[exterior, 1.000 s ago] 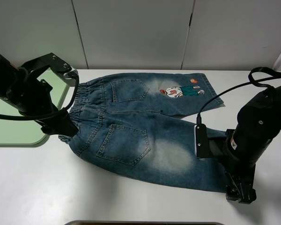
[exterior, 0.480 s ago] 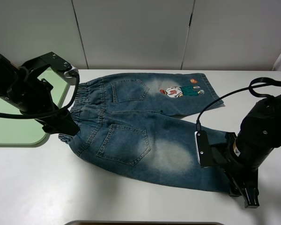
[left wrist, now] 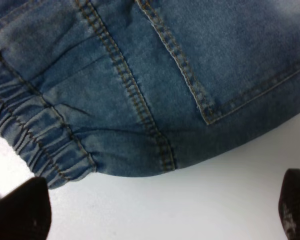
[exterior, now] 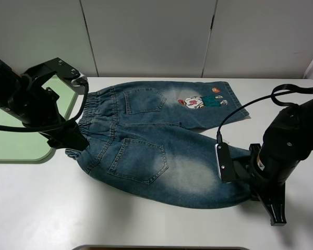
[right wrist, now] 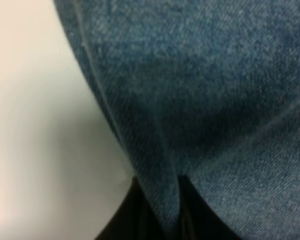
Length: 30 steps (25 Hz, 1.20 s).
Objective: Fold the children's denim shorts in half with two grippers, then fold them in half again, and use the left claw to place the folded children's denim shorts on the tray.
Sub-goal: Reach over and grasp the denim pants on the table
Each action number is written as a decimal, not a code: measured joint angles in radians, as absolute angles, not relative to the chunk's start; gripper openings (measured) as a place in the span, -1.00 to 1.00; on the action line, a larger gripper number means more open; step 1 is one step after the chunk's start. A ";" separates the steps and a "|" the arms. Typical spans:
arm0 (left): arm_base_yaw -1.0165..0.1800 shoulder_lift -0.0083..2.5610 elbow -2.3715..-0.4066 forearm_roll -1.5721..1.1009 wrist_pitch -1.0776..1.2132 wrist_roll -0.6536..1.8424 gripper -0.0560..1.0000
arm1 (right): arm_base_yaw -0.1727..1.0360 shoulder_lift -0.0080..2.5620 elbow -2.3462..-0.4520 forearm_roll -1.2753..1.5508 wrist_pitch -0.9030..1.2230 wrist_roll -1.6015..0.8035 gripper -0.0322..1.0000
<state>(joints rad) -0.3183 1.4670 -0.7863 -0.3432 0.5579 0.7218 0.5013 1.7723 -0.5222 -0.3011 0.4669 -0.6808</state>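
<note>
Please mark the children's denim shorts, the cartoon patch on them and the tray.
children's denim shorts (exterior: pixel 138 159): exterior high view, on the nearer back pocket.
cartoon patch (exterior: pixel 201 100): exterior high view, on the figure's middle.
tray (exterior: pixel 15 145): exterior high view, on its bare green floor by the near rim.

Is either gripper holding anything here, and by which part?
The right gripper pinches the children's denim shorts at the near leg's hem; left gripper open, holding nothing.

The children's denim shorts (exterior: pixel 156 140) lie spread flat across the middle of the frame, back pockets up, waistband to the left and the cartoon patch on the upper leg. At lower right, the right gripper (right wrist: pixel 162 220) pinches the lower leg's bunched hem. The left gripper (left wrist: pixel 157 215) hangs spread wide over the waistband's lower corner. The pale-green tray (exterior: pixel 21 148) sits flat at the left edge.
</note>
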 joint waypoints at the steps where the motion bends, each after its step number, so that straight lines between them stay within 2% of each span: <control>1: -0.318 1.467 -0.786 -0.343 0.558 0.725 0.81 | 0.501 1.773 -0.523 -0.303 0.468 -0.679 -0.76; 4: -0.318 1.476 -0.786 -0.344 0.557 0.742 0.80 | 0.501 1.775 -0.529 -0.313 0.475 -0.675 -0.86; 8: -0.318 1.498 -0.786 -0.344 0.557 0.758 0.80 | 0.501 1.775 -0.530 -0.314 0.479 -0.675 -0.87; 10: -0.318 1.620 -0.790 -0.343 0.555 0.811 0.76 | 0.501 1.775 -0.530 -0.315 0.479 -0.675 -0.88; 16: -0.318 1.776 -0.864 -0.277 0.550 0.846 0.72 | 0.501 1.775 -0.530 -0.316 0.480 -0.675 -0.88; 23: -0.326 1.850 -0.933 -0.146 0.543 0.849 0.64 | 0.501 1.775 -0.530 -0.318 0.480 -0.675 -0.88; 30: -0.388 1.890 -0.938 -0.010 0.537 0.896 0.62 | 0.504 1.775 -0.530 -0.325 0.481 -0.675 -0.88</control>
<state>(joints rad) -0.3878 1.8901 -0.9381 -0.0096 0.5374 0.8960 0.5042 1.7754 -0.5298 -0.3248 0.4808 -0.6754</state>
